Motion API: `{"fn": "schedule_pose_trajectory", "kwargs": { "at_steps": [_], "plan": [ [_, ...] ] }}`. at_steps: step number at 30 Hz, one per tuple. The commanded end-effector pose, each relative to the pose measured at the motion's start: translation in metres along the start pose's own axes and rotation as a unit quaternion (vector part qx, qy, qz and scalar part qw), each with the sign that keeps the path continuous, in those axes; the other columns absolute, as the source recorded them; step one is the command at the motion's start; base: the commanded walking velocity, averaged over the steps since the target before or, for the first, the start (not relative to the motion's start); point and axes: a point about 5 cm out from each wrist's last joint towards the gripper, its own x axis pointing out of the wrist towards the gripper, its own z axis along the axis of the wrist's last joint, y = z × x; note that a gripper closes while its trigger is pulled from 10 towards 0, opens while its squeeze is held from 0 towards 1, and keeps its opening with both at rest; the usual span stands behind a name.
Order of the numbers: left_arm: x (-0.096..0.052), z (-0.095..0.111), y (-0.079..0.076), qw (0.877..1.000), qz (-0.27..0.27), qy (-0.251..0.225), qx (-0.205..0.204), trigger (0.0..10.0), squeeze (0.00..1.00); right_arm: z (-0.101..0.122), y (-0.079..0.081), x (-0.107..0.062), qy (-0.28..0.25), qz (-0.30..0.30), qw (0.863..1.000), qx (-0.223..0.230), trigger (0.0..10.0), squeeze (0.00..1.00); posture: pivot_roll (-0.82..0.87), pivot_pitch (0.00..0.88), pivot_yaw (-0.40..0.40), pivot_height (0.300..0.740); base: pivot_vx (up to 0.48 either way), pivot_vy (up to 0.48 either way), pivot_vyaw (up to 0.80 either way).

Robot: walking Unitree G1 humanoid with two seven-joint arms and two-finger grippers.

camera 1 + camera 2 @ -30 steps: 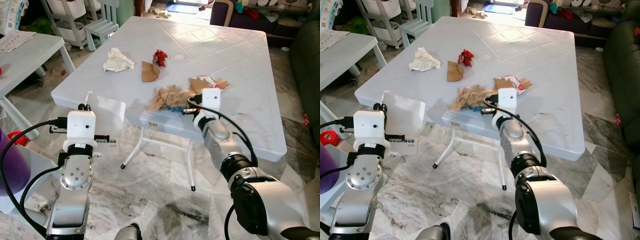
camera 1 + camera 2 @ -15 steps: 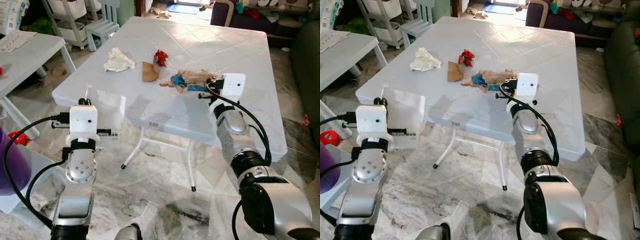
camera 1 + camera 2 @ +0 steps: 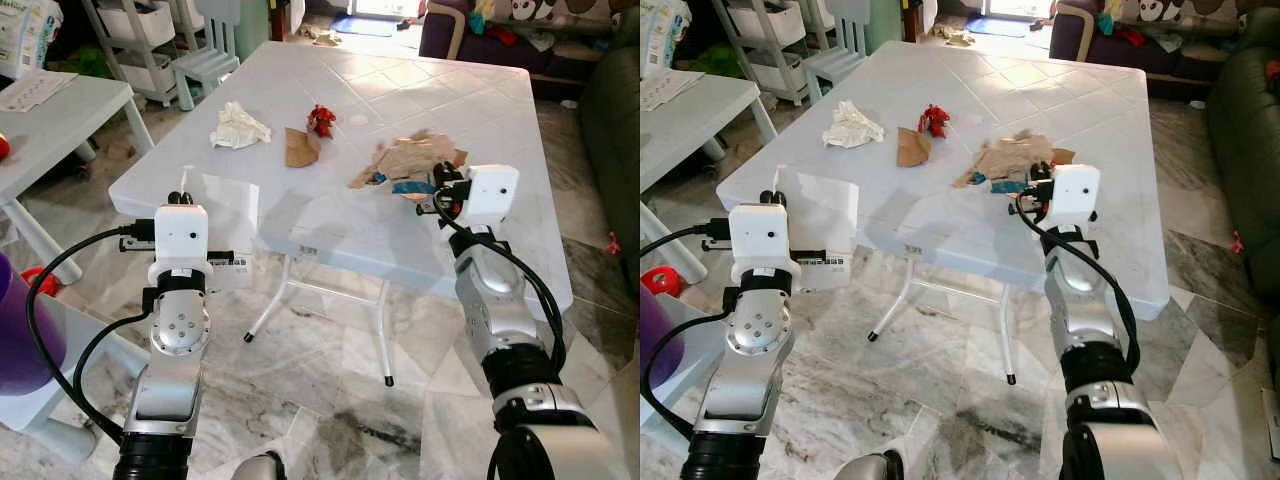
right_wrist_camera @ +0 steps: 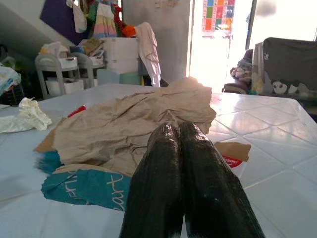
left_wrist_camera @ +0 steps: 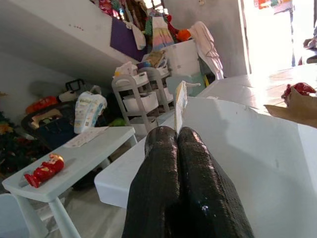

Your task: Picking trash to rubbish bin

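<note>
The right gripper [image 4: 190, 148], fingers pressed together, pinches the crumpled brown paper bag with teal print [image 3: 405, 160] on the white plastic table [image 3: 330, 215]. The left gripper [image 5: 181, 144], fingers likewise together, clamps a white paper sheet [image 3: 215, 215] beside the table edge.

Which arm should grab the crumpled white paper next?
Left, probably. The crumpled white paper lies on the table's left side; the right gripper is shut on the brown paper bag, while the left gripper holds a white sheet.
</note>
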Motion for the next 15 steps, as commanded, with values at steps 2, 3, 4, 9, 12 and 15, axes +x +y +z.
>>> {"fn": "schedule_pose_trajectory", "kwargs": {
  "at_steps": [2,3,4,9,12,15],
  "plan": [
    [0.0033,0.0002,0.0003,1.000,0.007,-0.005,0.002,10.0,0.00,0.0051,0.0084,-0.0026,-0.004,0.020,1.000,-0.005,0.0,0.00,0.03,0.037,-0.008,0.740,0.000,0.000,0.80],
    [0.0038,0.0001,0.0003,1.000,0.008,-0.005,0.002,10.0,0.00,0.0051,0.0094,-0.0036,-0.004,0.021,1.000,-0.005,0.0,0.00,0.03,0.037,-0.008,0.740,0.000,0.000,0.80],
    [0.0045,0.0006,-0.0007,1.000,0.007,-0.005,-0.001,10.0,0.00,0.0050,0.0105,-0.0045,-0.003,0.023,1.000,-0.004,0.0,0.00,0.03,0.036,-0.007,0.740,0.000,0.000,0.80],
    [0.0054,0.0017,-0.0059,1.000,-0.002,-0.004,-0.009,10.0,0.00,0.0062,0.0127,-0.0063,0.001,0.022,1.000,-0.001,0.0,0.00,0.03,0.034,-0.002,0.740,0.000,0.000,0.80],
    [0.0057,-0.0008,-0.0041,1.000,0.004,0.001,-0.004,10.0,0.00,0.0078,0.0133,-0.0065,0.003,0.022,1.000,-0.001,0.0,0.00,0.03,0.033,-0.002,0.740,0.000,0.000,0.80],
    [0.0067,-0.0012,-0.0043,1.000,-0.004,0.001,-0.005,10.0,0.00,0.0090,0.0136,-0.0058,0.003,0.023,1.000,-0.001,0.0,0.00,0.03,0.033,-0.002,0.740,0.000,0.000,0.80]
  ]
}}
